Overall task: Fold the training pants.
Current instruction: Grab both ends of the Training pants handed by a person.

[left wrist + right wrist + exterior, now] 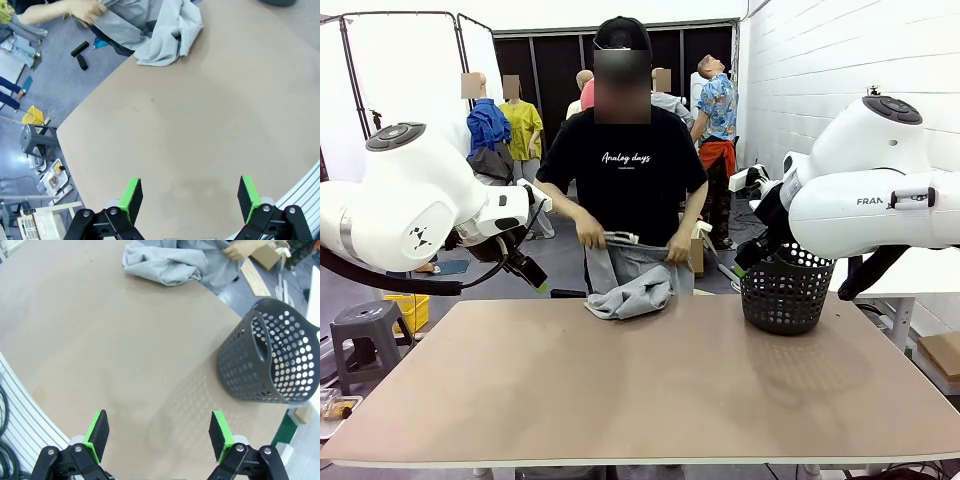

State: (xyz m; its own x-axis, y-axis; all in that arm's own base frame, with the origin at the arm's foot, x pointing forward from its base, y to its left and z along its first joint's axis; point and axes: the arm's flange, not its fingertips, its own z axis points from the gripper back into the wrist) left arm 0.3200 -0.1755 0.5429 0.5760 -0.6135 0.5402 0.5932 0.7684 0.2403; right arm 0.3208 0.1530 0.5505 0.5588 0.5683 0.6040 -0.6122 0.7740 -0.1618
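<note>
Front view: could pinch the person's hands [590, 238] on the training pants [630, 285], reaching in with left gripper [190, 189] and right gripper [159, 426] spread.

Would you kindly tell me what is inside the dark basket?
Inside the basket, only its own perforated inner wall shows through the open mouth; nothing sticks out. Its bottom is hidden behind the near wall.

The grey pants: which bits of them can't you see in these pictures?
- Legs: front view, the training pants are bunched on the table, so folds hide the leg ends.
- Waistband: left wrist view, cut off by the top edge; front view, the person's hands cover its corners.
- Drawstring: front view, too small to follow.
</note>
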